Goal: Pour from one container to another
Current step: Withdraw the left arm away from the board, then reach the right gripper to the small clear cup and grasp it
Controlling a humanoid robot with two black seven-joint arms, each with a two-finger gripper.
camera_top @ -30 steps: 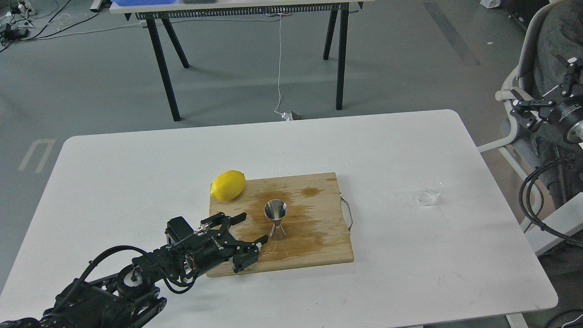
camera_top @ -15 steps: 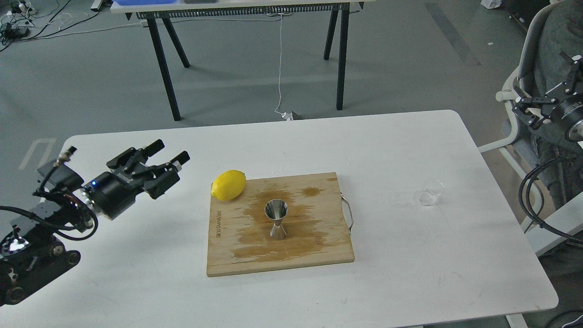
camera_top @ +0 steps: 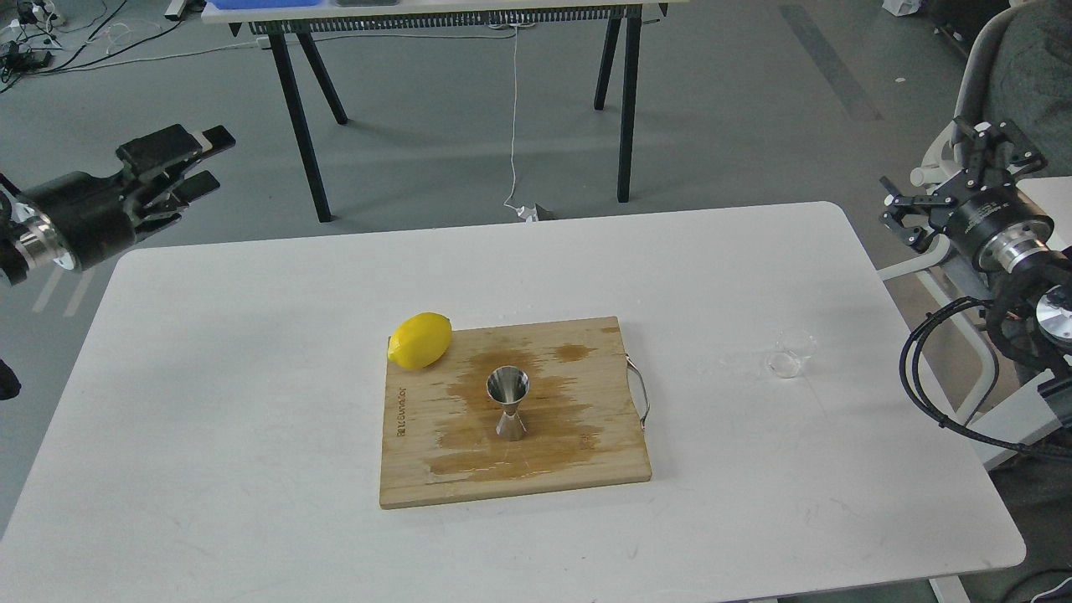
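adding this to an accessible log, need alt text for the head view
A steel jigger stands upright on a stained wooden cutting board, a lemon at its far-left corner. A clear glass cup sits apart, right. Both end effectors, left and right, hover empty beyond the white table.

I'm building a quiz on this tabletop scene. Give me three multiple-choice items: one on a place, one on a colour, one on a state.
1. Where does the jigger stand?
A. on the cutting board
B. on the bare table
C. on the floor

2. What colour is the lemon?
A. green
B. yellow
C. red

3. What is the state of the glass cup?
A. held by the right hand
B. lying on the board
C. standing alone on the table, with no hand on it

Answers: 1 A, it stands upright on the stained wood. 2 B, the peel is bright yellow. 3 C, the right hand is off past the table's right edge.
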